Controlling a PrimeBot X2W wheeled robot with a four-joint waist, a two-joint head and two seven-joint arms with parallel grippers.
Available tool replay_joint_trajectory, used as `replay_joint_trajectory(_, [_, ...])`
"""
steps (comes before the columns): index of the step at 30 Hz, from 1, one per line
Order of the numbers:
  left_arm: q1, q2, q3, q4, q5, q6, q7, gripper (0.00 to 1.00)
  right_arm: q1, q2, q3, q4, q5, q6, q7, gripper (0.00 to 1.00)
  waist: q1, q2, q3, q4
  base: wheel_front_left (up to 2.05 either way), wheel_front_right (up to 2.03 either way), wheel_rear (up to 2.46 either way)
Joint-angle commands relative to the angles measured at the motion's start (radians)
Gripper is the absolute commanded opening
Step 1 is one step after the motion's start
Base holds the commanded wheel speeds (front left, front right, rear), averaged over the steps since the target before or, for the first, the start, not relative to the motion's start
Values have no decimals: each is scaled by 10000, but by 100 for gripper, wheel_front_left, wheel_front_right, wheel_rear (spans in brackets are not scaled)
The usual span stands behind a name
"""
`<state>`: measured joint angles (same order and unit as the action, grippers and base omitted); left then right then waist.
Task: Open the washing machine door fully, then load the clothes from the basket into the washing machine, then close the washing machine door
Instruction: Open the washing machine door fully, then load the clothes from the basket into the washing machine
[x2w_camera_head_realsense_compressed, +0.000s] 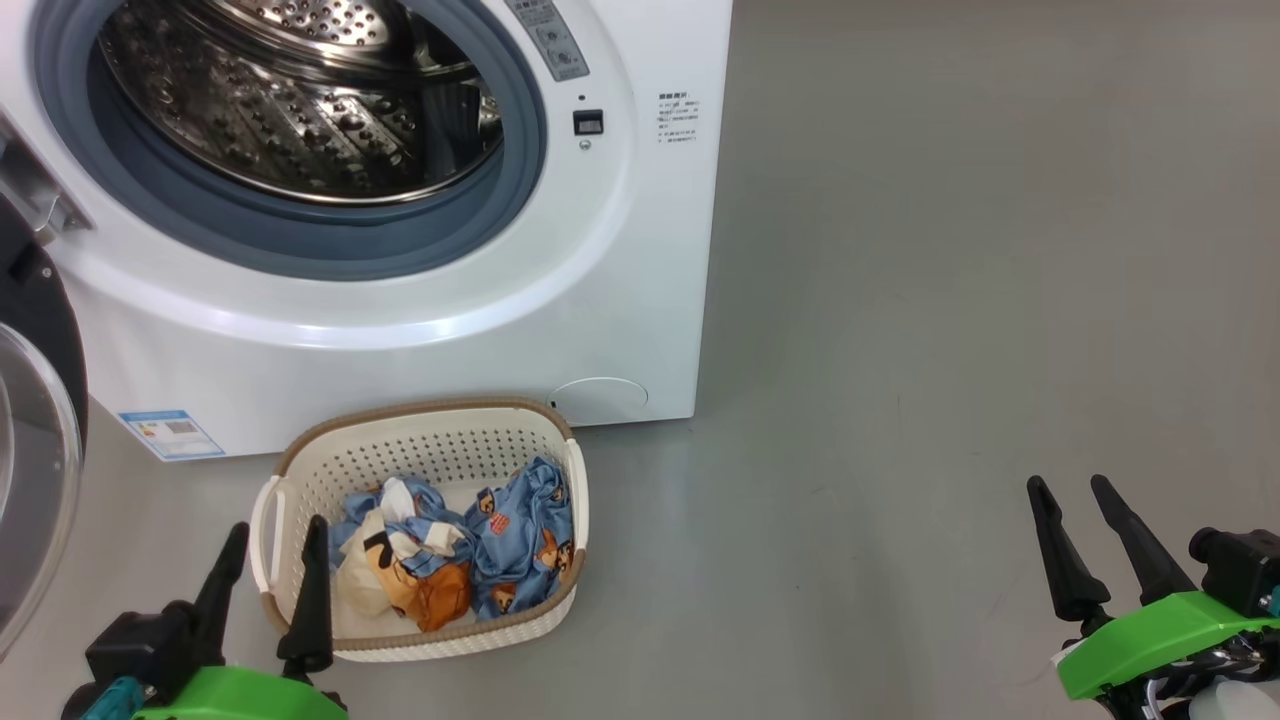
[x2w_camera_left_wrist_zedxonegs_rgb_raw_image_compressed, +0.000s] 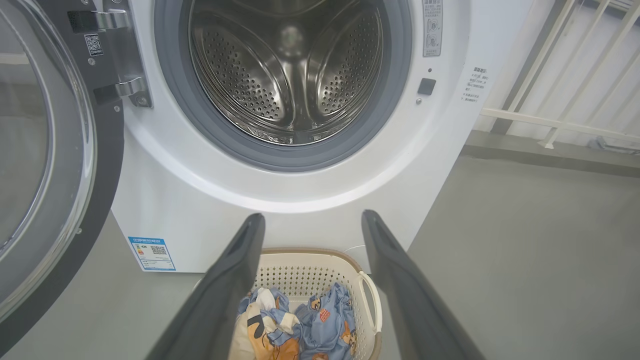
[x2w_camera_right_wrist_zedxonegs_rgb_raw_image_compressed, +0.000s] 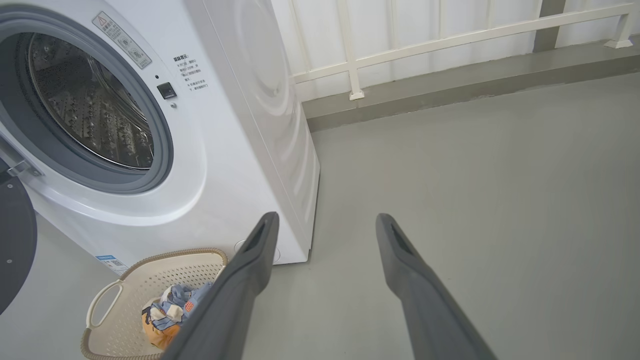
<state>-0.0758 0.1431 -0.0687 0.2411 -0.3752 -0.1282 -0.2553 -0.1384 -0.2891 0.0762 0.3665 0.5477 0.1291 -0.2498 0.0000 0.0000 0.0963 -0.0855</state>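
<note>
Left gripper (x2w_camera_head_realsense_compressed: 278, 535) jaws apart, empty, at the near-left corner of the basket (x2w_camera_head_realsense_compressed: 430, 408); clothes (x2w_camera_head_realsense_compressed: 470, 550) heaped inside, just ahead and right of it, pile running across the basket; right gripper (x2w_camera_head_realsense_compressed: 1068, 490) jaws apart, empty, well off right over floor (x2w_camera_head_realsense_compressed: 950, 300); left arm nearer; basket just beside washing machine (x2w_camera_head_realsense_compressed: 400, 330) front; washing machine door (x2w_camera_head_realsense_compressed: 40, 480) open at left.

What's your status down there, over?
Left hand open, empty; right hand open, empty. Door open, drum empty. Clothes in basket. Nothing in the way.
</note>
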Motion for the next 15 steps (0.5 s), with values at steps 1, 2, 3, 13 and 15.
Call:
replay_joint_trajectory(1, [-80, 289, 294, -293, 82, -24, -65, 100, 63, -137, 123, -272, -43, 16, -120, 100, 0, 0, 10, 1, 0, 0, 0])
replay_joint_trajectory(2, [-83, 305, 282, -290, 153, -24, -65, 100, 65, -130, 111, -278, -48, 16, -120, 100, 0, 0, 11, 4, 0, 0, 0])
replay_joint_trajectory(3, [-86, 292, 293, -283, 178, -25, -65, 100, 68, -126, 103, -285, -55, 16, -120, 100, 0, 0, 17, 8, 0, 0, 0])
replay_joint_trajectory(13, [-216, 336, 184, -201, 218, -25, -65, 100, 6, -117, 83, -331, -68, 16, -120, 100, 0, 0, 125, 54, 20, -58, 38])
replay_joint_trajectory(15, [-231, 339, 183, -195, 218, -25, -65, 100, -4, -113, 92, -331, -61, 16, -120, 100, 0, 0, 138, 55, 80, -151, 71])
